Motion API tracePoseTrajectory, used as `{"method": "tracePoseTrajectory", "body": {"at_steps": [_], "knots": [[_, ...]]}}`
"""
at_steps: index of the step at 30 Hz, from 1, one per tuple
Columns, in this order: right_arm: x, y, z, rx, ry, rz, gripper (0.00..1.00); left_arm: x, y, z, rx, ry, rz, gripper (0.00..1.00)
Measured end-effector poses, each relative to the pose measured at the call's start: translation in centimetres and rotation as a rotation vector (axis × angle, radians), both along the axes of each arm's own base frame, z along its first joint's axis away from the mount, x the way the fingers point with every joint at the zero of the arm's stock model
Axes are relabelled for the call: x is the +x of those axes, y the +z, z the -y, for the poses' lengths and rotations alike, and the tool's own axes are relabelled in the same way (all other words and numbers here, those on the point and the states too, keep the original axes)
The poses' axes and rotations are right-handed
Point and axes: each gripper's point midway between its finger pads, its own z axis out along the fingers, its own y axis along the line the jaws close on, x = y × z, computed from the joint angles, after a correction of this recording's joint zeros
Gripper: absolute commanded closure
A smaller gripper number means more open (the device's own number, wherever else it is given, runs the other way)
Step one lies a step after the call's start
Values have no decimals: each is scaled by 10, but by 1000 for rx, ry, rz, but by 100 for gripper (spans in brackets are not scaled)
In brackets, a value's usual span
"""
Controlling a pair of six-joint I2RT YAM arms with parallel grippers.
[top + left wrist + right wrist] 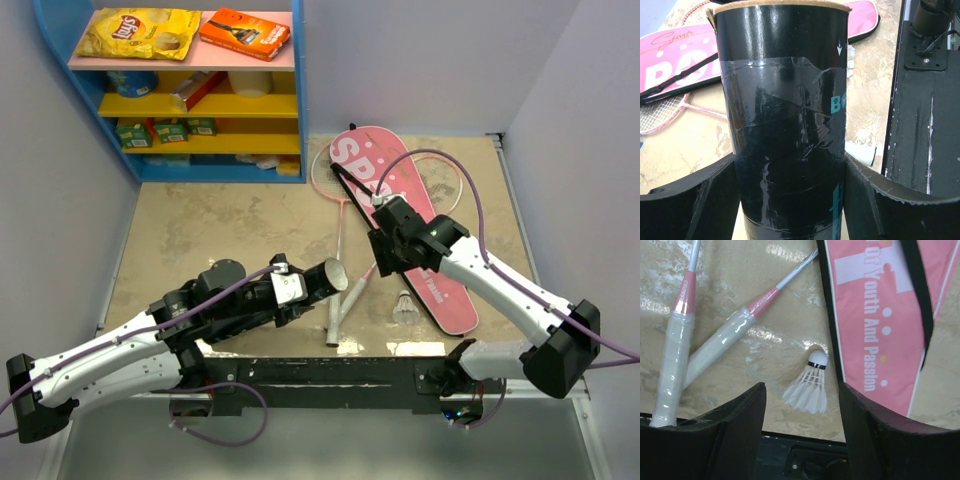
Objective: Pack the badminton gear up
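My left gripper (pixel 298 287) is shut on the long black tube (pixel 328 275), holding it high over the table with its open end toward the right. In the left wrist view the tube (pixel 785 125) fills the gap between both fingers. My right gripper (pixel 383 258) hangs open over the near end of the pink bag (pixel 420 230). In the right wrist view a white shuttlecock (pixel 810 387) lies on the table just beyond the open gripper (pixel 802 410), beside the bag (pixel 880 305). Two pink-and-white rackets (pixel 338 300) lie crossed, their grips (pixel 675 355) to the left.
A blue shelf unit (pixel 300 100) with snack packets and boxes stands at the back left. The black base rail (pixel 330 380) runs along the near edge. Grey walls close in both sides. The shuttlecock (pixel 404 307) lies near that rail.
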Motion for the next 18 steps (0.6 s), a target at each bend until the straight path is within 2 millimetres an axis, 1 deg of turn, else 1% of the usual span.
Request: {"method": "tracePoseTrajectory", "body": {"at_steps": [3, 6, 8, 11, 15, 18], "knots": [[-9, -15, -2, 19, -23, -25, 39, 0, 0, 0, -1, 0, 0, 100], [-33, -41, 3, 42, -58, -84, 39, 0, 1, 0, -4, 1, 2, 100], [-47, -52, 7, 66, -87, -110, 39, 0, 3, -1, -8, 1, 4, 100], [-57, -53, 6, 123, -140, -104, 39, -1, 4, -1, -13, 0, 7, 100], [-61, -48, -2, 238, -219, -78, 40, -1, 5, -1, -18, -1, 8, 100], [-67, -50, -5, 329, -289, -79, 41, -2, 8, -2, -26, -4, 10, 100]]}}
